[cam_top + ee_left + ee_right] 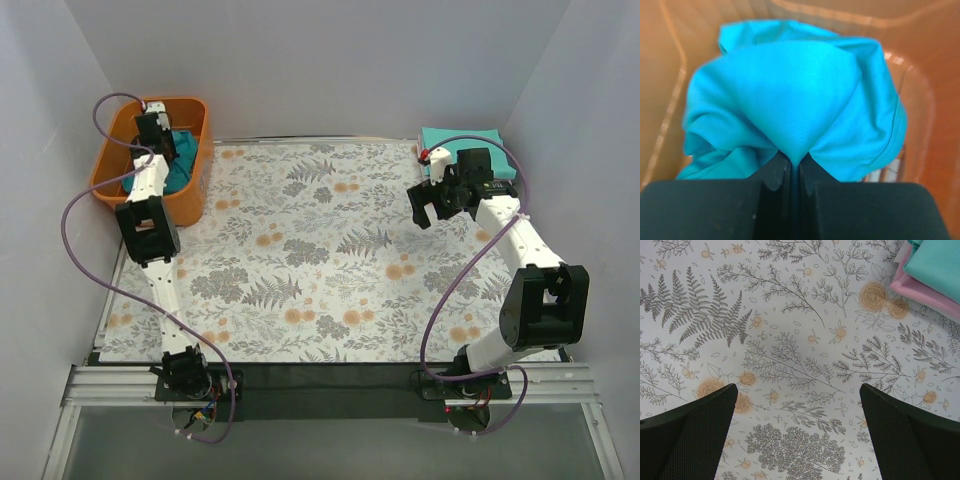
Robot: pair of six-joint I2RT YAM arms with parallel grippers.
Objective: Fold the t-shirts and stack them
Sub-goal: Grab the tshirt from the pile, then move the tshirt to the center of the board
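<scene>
Teal-blue t-shirt (805, 90) bunched inside orange basket (660, 75), left fingers (772, 175) pressed together pinching a fold of it, right fingers (695, 435) spread wide above floral worktop (790, 340), mint-teal t-shirt (940, 265) folded atop pink t-shirt (925, 292) at far-right corner.

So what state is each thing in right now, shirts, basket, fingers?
Blue shirt: crumpled in the basket, a fold pinched.
Mint shirt: folded, on the pink shirt.
Pink shirt: folded, underneath.
Orange basket: holds the blue shirt.
Left fingers: shut on the blue shirt.
Right fingers: open, empty, over the tablecloth.
</scene>
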